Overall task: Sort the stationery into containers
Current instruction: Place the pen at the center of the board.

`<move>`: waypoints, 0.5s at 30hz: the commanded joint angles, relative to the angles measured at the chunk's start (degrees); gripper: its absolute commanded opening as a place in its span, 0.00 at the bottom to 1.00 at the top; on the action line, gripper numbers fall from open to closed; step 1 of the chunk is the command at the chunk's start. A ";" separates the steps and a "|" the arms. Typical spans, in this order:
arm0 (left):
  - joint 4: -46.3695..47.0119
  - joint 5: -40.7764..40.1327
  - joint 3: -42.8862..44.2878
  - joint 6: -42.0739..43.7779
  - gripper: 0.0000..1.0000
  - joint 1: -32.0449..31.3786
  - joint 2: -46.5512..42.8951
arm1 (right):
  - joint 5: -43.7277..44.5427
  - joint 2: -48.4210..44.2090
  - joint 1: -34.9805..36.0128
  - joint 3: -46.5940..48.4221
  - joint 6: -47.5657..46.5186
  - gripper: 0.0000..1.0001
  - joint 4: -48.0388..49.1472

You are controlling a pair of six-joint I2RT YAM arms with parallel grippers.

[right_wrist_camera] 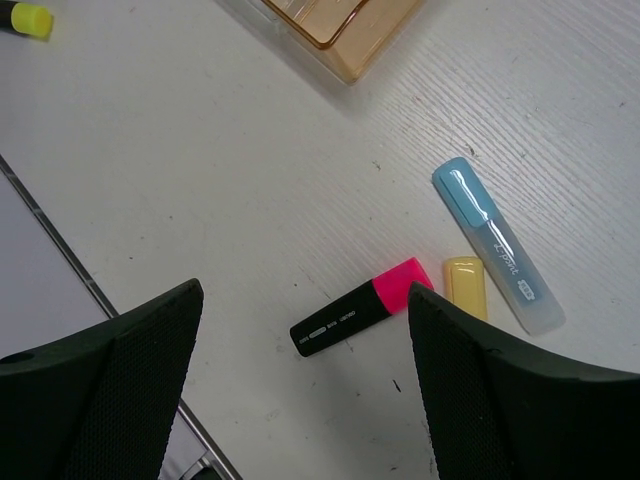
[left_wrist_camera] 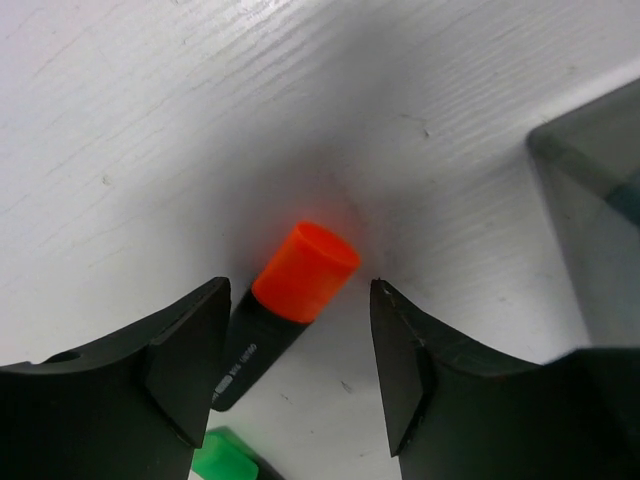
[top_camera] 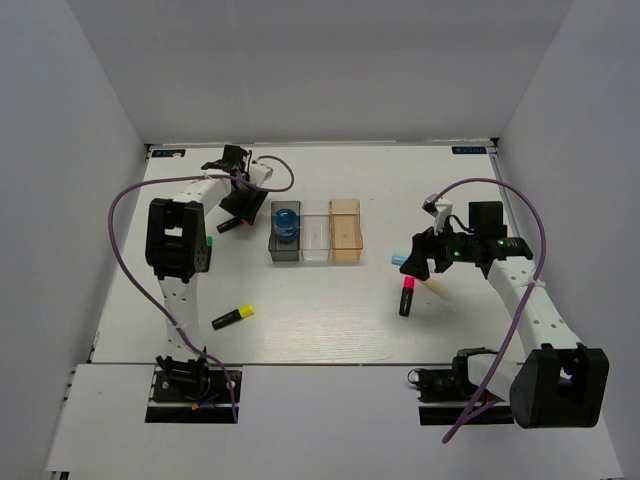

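Note:
Three bins stand side by side: a dark grey one (top_camera: 274, 246) with a blue roll (top_camera: 287, 222) inside, a clear one (top_camera: 316, 252) and an amber one (top_camera: 345, 240). My left gripper (left_wrist_camera: 300, 370) is open, low over the table left of the dark bin (left_wrist_camera: 590, 220). An orange-capped black highlighter (left_wrist_camera: 290, 305) lies between its fingers, apart from both; a green cap (left_wrist_camera: 225, 458) peeks out below. My right gripper (right_wrist_camera: 305, 380) hangs open above a pink-capped highlighter (right_wrist_camera: 360, 318). Beside it lie a pale-yellow bar (right_wrist_camera: 465, 285) and a light-blue bar (right_wrist_camera: 497, 245).
A yellow-capped highlighter (top_camera: 232, 317) lies alone at the front left. The amber bin's corner (right_wrist_camera: 340, 30) shows at the top of the right wrist view. White walls enclose the table on three sides, and purple cables loop over both arms.

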 commanded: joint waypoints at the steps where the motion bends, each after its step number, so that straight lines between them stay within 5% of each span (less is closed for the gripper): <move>1: 1.13 -2.25 2.34 2.06 0.68 -0.19 -0.15 | -1.47 -1.07 -0.08 1.56 -0.91 0.85 -0.78; 4: 2.09 -3.39 1.03 2.06 0.61 -0.02 0.12 | -1.65 -1.43 -0.43 1.47 -0.91 0.85 -0.95; 11: 5.17 -6.30 -5.74 1.62 0.10 -0.19 -1.73 | -2.17 -1.60 -0.08 1.56 -1.00 0.85 -1.04; 15: 5.44 -7.53 -5.66 -3.27 0.00 0.68 -4.79 | -2.70 -1.96 -0.08 1.39 -0.91 0.85 -1.13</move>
